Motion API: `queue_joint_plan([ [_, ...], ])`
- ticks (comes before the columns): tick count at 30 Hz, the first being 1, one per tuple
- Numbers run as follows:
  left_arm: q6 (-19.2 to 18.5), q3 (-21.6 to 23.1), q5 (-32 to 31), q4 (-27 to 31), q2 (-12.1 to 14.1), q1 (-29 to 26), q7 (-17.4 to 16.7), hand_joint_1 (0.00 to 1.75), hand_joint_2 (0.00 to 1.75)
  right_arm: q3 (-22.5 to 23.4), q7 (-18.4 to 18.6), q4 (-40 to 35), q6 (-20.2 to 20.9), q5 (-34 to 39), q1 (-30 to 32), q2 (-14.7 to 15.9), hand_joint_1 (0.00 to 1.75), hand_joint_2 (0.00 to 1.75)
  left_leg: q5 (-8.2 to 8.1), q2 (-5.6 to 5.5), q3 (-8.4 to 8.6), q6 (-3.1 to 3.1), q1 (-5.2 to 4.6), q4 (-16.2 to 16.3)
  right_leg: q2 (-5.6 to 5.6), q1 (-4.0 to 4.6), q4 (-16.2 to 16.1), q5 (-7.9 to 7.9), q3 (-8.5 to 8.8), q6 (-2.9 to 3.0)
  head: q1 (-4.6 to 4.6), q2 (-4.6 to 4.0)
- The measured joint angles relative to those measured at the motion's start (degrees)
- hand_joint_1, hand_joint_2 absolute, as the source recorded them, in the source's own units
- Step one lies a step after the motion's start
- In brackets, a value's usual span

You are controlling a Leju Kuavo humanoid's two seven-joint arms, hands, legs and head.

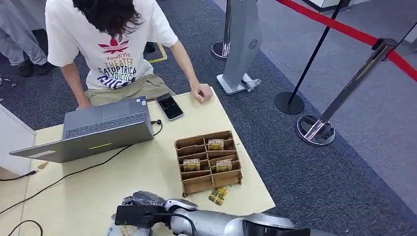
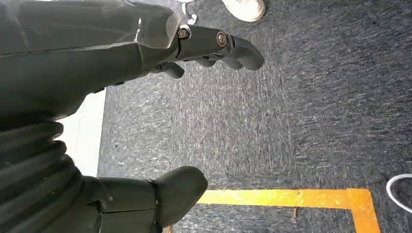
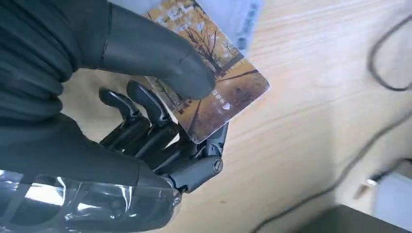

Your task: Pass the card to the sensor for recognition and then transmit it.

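Card (image 3: 214, 92) pinched by right robot hand (image 3: 145, 121) over table (image 1: 147, 172) near edge, short of laptop (image 1: 98, 130) | left robot hand (image 2: 160, 121) empty, fingers apart, above carpet

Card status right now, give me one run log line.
card: pinched by right robot hand above table | left robot hand: holds nothing

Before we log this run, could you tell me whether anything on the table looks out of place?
Yes: one card lies loose on the table, just outside the cardboard organizer, whereas the other cards stand in its slots.
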State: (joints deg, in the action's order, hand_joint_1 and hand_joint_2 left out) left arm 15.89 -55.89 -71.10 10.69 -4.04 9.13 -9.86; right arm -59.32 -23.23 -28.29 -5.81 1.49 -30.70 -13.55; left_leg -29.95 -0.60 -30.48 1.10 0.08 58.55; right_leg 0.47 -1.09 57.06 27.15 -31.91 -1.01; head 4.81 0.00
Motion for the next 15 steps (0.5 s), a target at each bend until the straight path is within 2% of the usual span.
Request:
queue_joint_plan([
  [3,0.2,0.0,0.9,0.0,0.1,-0.7,1.0,0.00,1.75,1.4,0.3,-6.3,1.0,2.4,0.0,1.2,1.75,1.75,0.00,0.01,-0.01,0.00,0.00,0.0,0.00,0.00,0.0,0.00,-0.01,0.00,0.00,0.00],
  [6,0.2,0.0,1.5,0.0,0.3,-1.3,1.9,0.00,1.75,3.1,1.6,-16.3,1.1,4.9,0.0,3.5,1.75,1.75,0.00,0.00,-0.01,0.00,-0.01,0.0,0.00,0.00,0.0,0.00,-0.01,0.00,-0.02,0.00],
  [9,0.2,0.0,1.8,0.0,0.5,-1.8,2.3,0.00,1.75,4.7,3.3,-25.6,0.2,6.1,0.1,5.5,1.75,1.75,0.00,0.01,-0.02,0.00,-0.01,0.0,0.01,0.00,0.0,0.00,-0.02,0.00,0.00,0.00],
  [15,0.2,0.0,2.1,0.0,0.5,-2.1,2.8,0.00,1.75,7.6,3.3,-38.9,-1.4,6.6,0.4,8.0,1.75,1.75,-0.01,0.00,-0.03,0.00,-0.01,0.0,0.00,0.00,0.0,0.00,-0.03,0.00,0.00,0.00],
])
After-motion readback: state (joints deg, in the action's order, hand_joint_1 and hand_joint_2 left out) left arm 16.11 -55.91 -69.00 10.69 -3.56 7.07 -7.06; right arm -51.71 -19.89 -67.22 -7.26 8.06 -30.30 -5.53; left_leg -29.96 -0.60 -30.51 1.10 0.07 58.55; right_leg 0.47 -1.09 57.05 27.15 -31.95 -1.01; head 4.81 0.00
